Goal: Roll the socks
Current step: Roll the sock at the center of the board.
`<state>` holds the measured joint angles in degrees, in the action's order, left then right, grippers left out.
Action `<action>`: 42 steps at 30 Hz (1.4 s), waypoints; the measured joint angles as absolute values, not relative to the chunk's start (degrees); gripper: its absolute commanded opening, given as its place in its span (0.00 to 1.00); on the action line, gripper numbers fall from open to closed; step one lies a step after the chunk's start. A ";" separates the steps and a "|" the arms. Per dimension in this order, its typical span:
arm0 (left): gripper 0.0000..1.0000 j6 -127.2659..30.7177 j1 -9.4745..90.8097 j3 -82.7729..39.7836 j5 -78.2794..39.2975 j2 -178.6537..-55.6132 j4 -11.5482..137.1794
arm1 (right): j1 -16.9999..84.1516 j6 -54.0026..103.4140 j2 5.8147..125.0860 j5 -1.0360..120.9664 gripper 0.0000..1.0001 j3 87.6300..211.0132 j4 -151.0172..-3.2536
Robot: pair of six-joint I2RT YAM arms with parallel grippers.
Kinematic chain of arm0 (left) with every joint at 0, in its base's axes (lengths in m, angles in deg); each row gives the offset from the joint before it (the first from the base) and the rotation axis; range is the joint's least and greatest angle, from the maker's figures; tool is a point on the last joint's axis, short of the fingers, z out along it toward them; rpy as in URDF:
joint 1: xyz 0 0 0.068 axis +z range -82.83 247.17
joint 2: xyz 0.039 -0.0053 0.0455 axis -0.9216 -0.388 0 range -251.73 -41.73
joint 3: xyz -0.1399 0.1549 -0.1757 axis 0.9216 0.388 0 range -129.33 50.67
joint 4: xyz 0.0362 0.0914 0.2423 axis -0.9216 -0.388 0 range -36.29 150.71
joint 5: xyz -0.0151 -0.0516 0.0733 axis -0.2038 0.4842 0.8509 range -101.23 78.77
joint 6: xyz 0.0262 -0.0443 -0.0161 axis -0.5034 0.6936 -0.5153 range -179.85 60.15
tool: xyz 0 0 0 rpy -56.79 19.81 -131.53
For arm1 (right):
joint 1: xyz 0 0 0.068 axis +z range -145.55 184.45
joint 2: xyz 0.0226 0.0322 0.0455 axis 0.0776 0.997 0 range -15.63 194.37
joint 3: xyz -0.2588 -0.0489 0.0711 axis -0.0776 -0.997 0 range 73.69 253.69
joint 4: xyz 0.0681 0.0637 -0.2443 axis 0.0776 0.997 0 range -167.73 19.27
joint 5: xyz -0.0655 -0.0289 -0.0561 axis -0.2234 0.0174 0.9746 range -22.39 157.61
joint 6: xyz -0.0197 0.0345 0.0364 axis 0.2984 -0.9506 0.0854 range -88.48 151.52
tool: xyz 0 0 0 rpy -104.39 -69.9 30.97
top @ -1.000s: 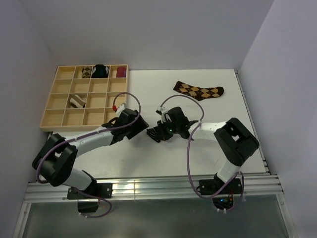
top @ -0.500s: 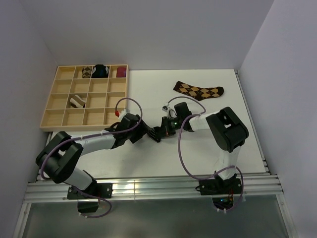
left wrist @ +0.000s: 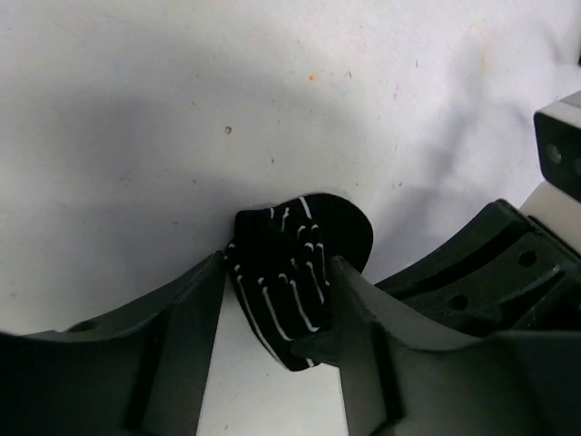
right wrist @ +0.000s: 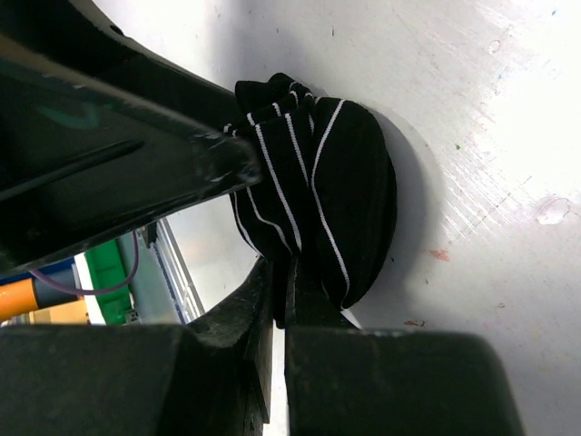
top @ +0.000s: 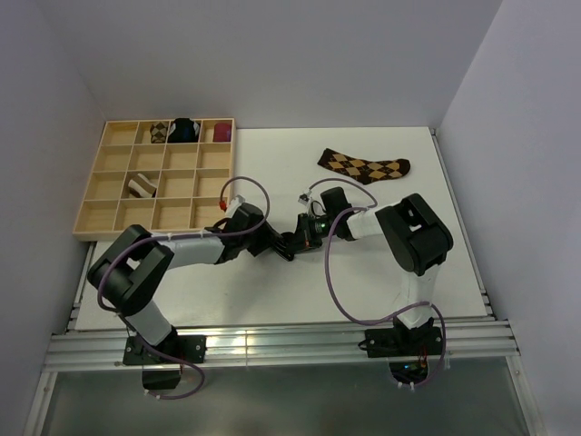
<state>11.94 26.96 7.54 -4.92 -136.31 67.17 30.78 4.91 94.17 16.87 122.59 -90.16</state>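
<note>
A short black sock with thin white stripes, bunched into a roll, lies on the white table in the middle. My left gripper comes at it from the left, both fingers pressed against its sides. From the right, my right gripper is pinched shut on a fold of the same sock. In the top view the two grippers hide the sock. A brown-and-tan argyle sock lies flat at the far right. A rolled brown-and-cream striped sock sits in a tray compartment.
A wooden compartment tray stands at the far left. Its back row holds an argyle bundle, a black-and-blue bundle and a maroon bundle. Walls close in on the left, back and right.
My left gripper has slid right to meet the right gripper and narrowed its jaws onto the black sock. The right arm folded in early on; its gripper has kept its pinch.
</note>
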 measured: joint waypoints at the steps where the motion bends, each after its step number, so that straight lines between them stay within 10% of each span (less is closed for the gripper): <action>1: 0.47 11.98 26.96 7.06 -4.95 -136.84 66.93 | 30.78 4.91 94.17 16.87 0.00 122.59 -90.16; 12: 0.03 10.73 26.59 1.51 -4.88 -140.44 60.33 | 31.21 5.96 88.29 22.24 0.37 117.89 -92.74; 25: 0.03 1.05 26.37 -12.28 -2.30 -145.56 41.47 | 45.70 17.63 65.60 55.38 0.59 107.97 -94.81; 42: 0.03 -5.22 26.41 -19.32 -3.63 -149.30 33.66 | 65.94 32.43 75.66 86.72 0.60 110.99 -96.63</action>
